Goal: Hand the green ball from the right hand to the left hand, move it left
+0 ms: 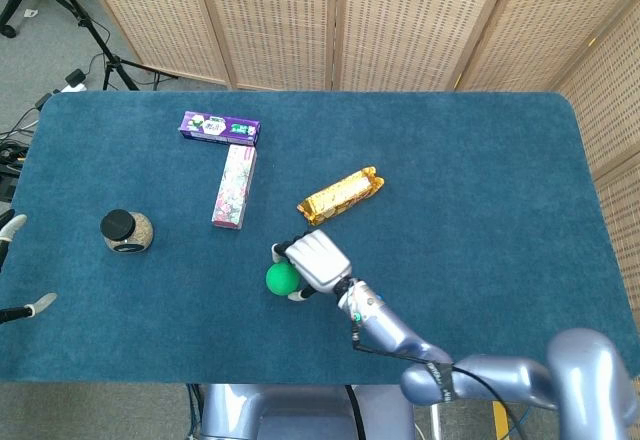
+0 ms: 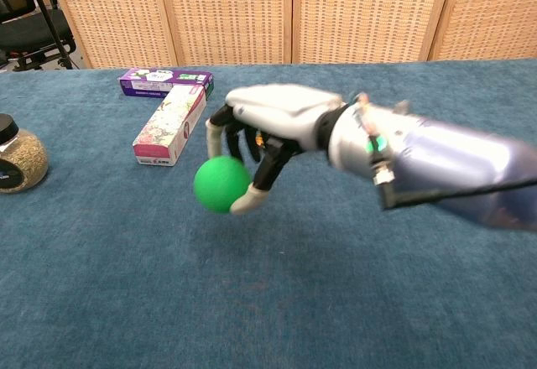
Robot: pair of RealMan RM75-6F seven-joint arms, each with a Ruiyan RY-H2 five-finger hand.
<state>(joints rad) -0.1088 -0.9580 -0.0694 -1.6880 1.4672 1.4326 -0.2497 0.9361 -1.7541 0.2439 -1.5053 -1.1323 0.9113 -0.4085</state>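
My right robot hand (image 1: pixel 318 260) holds the green ball (image 1: pixel 282 278), fingertips (image 2: pixel 241 204) curled around it from above and the side, above the blue table (image 1: pixel 480 180). The ball hangs in front of the gold snack pack (image 1: pixel 341 195), toward my side of the table, and a little left of it. In the chest view my hand and forearm cover that pack.

My left robot hand (image 1: pixel 14 265) shows only at the far left edge of the head view, over the table's edge, with two fingertips well apart and nothing between them.

Left of the snack pack lies a pink box (image 1: pixel 234 186), its far end just beside a purple box (image 1: pixel 219 127). Further left stands a black-lidded jar (image 1: pixel 126 231).
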